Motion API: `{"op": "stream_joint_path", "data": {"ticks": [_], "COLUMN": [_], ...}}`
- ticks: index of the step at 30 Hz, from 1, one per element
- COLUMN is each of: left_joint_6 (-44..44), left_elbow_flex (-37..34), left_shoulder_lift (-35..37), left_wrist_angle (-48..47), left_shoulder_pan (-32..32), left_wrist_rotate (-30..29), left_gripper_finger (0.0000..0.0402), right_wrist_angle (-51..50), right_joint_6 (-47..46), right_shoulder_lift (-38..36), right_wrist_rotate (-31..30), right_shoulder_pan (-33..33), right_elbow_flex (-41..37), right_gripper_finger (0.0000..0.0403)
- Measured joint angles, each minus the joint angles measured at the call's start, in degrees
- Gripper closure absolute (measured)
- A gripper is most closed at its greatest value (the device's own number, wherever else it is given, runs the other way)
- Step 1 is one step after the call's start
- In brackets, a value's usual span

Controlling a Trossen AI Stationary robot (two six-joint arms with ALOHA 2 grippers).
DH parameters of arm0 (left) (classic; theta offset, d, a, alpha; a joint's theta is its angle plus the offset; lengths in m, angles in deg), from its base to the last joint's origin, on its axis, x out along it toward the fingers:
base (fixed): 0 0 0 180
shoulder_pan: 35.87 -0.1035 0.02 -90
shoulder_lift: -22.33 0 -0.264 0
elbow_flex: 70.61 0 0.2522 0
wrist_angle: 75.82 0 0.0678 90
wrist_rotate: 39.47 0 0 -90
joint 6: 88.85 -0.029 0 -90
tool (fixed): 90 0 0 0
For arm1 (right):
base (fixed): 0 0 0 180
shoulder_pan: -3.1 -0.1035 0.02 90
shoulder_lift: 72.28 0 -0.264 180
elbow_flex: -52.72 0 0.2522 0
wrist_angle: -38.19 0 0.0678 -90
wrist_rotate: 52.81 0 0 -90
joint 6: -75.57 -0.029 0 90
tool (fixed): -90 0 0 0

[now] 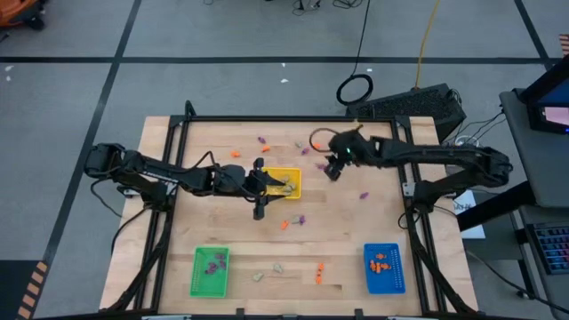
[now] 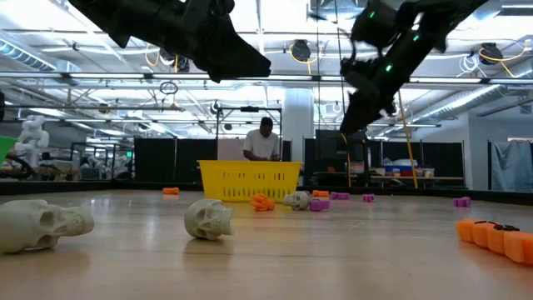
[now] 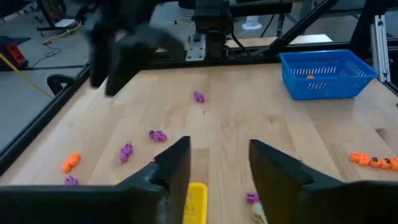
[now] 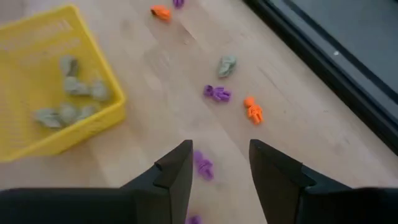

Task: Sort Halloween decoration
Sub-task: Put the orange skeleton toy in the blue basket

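Note:
Small orange, purple and pale beige Halloween trinkets lie scattered on the wooden table (image 1: 222,213). Several beige ones lie in the yellow tray (image 4: 43,93), purple ones in the green tray (image 1: 210,269) and orange ones in the blue tray (image 1: 384,267). My left gripper (image 3: 219,152) hangs open over the yellow tray's left rim (image 3: 198,202) with nothing between its fingers. To the right of that tray my right gripper (image 4: 219,152) hangs open above the table, slanting down. A purple trinket (image 4: 203,167) lies on the wood below its gap.
Two beige skulls (image 2: 208,218) and an orange piece (image 1: 319,271) lie near the front edge between the green and blue trays. Loose purple and orange pieces (image 4: 252,111) lie by the table's far edge. A black frame (image 1: 267,119) borders the table. A person (image 2: 264,142) stands beyond it.

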Motion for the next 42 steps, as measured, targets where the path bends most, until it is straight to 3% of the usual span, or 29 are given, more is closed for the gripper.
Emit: {"op": "stream_joint_path", "data": {"ticks": [7,16,28,36,42], "left_joint_6": [-0.2,0.0,1.5,1.5,1.5], "left_elbow_flex": [0.0,-0.1,-0.7,-0.8,-0.8], "left_shoulder_lift": [0.0,2.1,5.9,6.1,6.1], "left_wrist_angle": [-0.3,-8.4,-15.3,-16.5,-16.3], "left_shoulder_pan": [0.0,0.0,0.0,0.0,0.0], "left_wrist_rotate": [0.1,0.2,0.2,0.2,0.2], "left_gripper_finger": [0.0330,0.0396,0.0401,0.0401,0.0402], "right_wrist_angle": [1.3,-3.7,-10.2,-10.5,-10.5], "right_joint_6": [6.3,13.7,18.7,22.1,22.9], "right_shoulder_lift": [9.5,21.4,33.7,35.2,35.2], "right_wrist_rotate": [6.3,6.5,9.6,13.8,13.8], "right_shoulder_pan": [8.2,12.2,14.7,16.4,16.8], "right_elbow_flex": [4.3,14.4,24.5,25.1,25.1], "right_gripper_finger": [0.0249,0.0249,0.0231,0.0175,0.0168]}}
